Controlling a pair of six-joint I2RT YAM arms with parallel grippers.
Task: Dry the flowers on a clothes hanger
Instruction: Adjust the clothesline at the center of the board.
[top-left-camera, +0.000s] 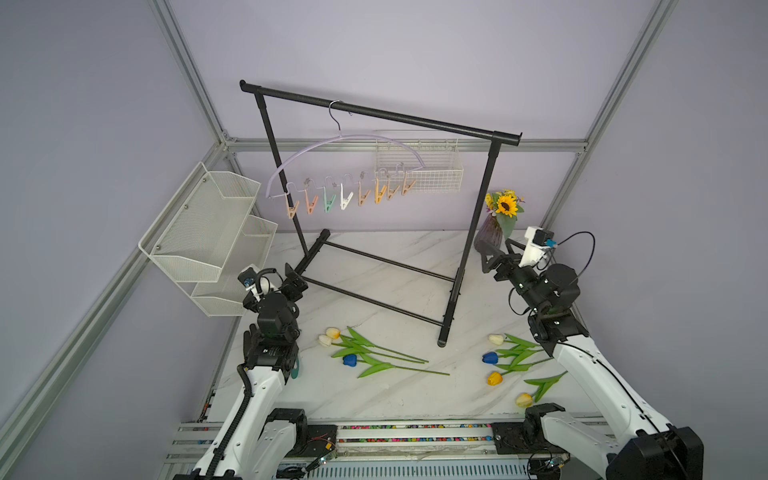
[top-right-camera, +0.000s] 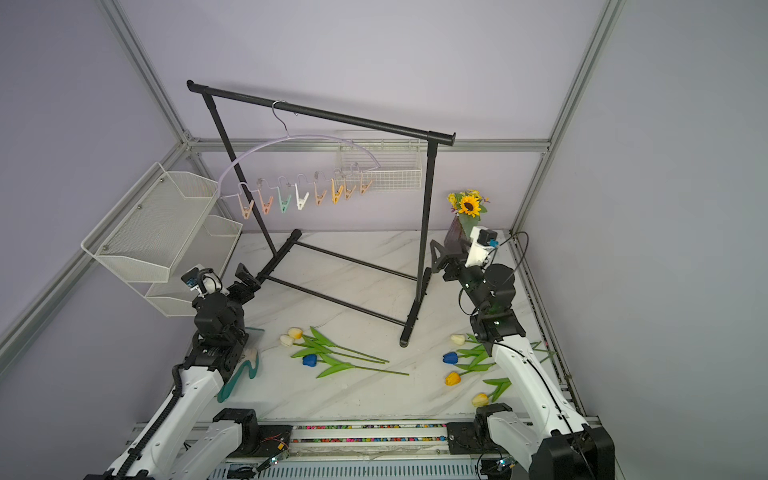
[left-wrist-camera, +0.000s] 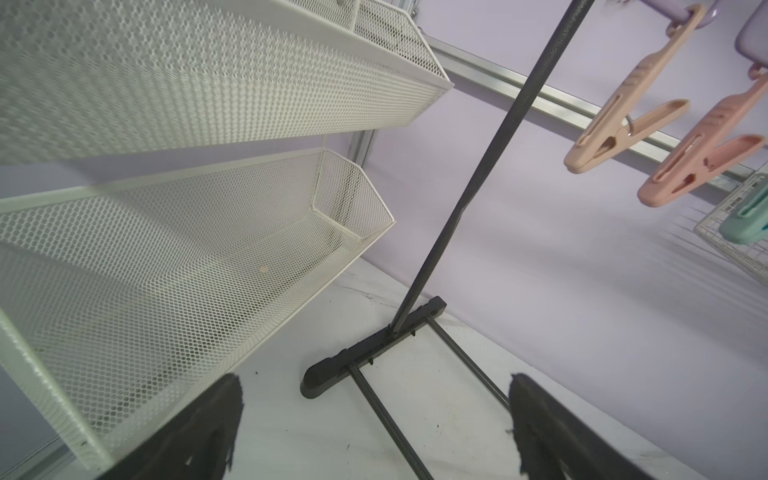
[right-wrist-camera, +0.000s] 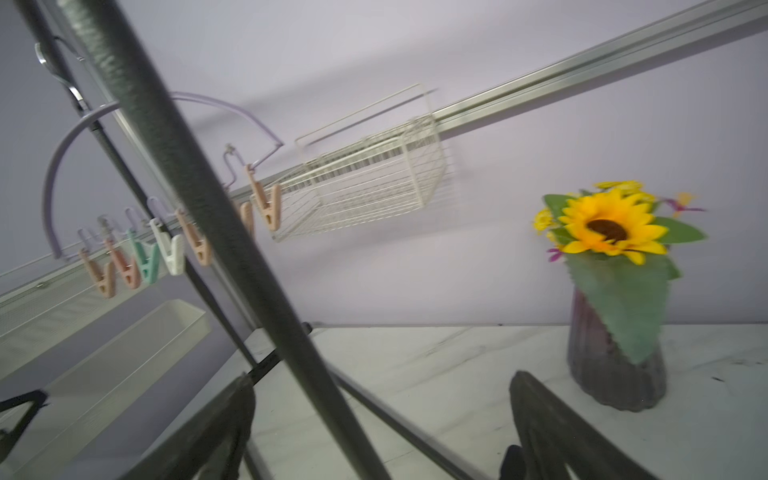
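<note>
The flowers lie on the marble table in two loose groups. Three tulips (top-left-camera: 358, 345) lie at the front left and several more (top-left-camera: 517, 353) at the front right beside my right arm. The lilac clothes hanger (top-left-camera: 345, 143) hangs by its wire hook from the rack bar, and its row of pastel clothespins (top-left-camera: 345, 197) holds nothing. My left gripper (top-left-camera: 296, 277) is open near the rack's left foot, and the left wrist view shows only table and the rack's base between its fingers (left-wrist-camera: 374, 378). My right gripper (top-left-camera: 494, 249) is open by the rack's right post, far above the tulips.
The black garment rack (top-left-camera: 374, 116) fills the middle and back of the table. White mesh bins (top-left-camera: 208, 232) hang on the left wall and a wire basket (top-left-camera: 419, 174) on the back wall. A sunflower vase (top-left-camera: 496, 224) stands just behind my right gripper.
</note>
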